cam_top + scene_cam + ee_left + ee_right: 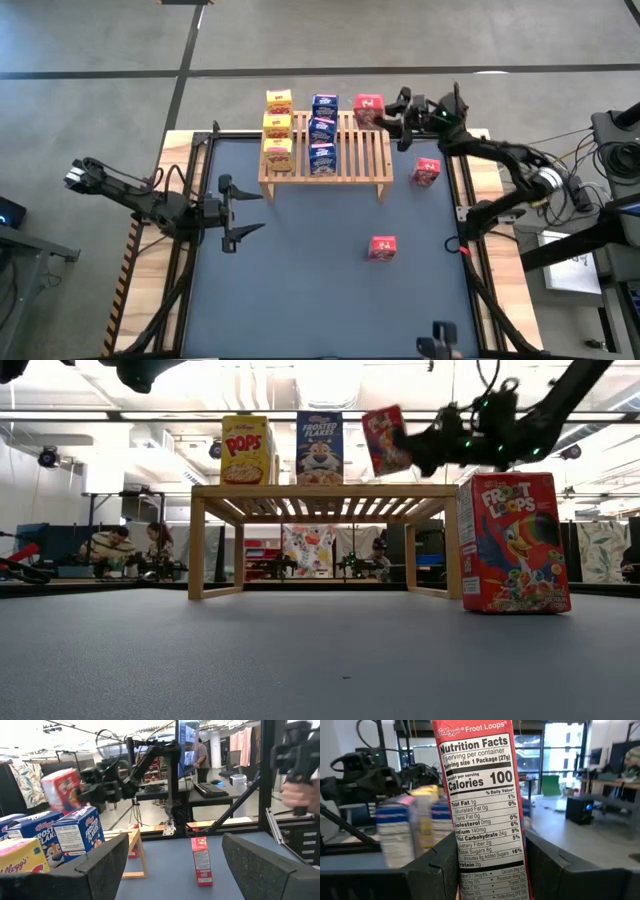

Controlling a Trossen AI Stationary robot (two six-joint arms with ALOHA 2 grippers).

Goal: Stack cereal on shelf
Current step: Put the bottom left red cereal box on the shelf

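Dark matting covers the table (300,290), with concrete floor beyond its far edge in the high view. At the left, the left gripper (240,212) waits above the mat, near the shelf's left leg, its fingers spread wide and empty.

Toward the far side stands the shelf (352,160), a slatted wooden rack. On its left part is a row of three yellow boxes (278,128) running near to far, and just right of it a row of three blue boxes (322,132). The slats to the right of the blue row are bare.

At the shelf's far right corner the right gripper (385,116) holds a red box (368,108) above the slats. The right wrist view shows that box (485,815) standing upright between the two dark fingers (437,870), clamped on its broad faces with the narrow nutrition panel facing the camera; in the low view it hangs tilted and clear of the rack top.

Two more red boxes wait on the mat: one (426,172) just right of the shelf, another (382,247) nearer, well apart from the rack.

To do this placing well, I judge the box should be levelled first, lowered at the far end of the bare strip beside the blue row without nudging it, and let go only once its base sits flat across the slats
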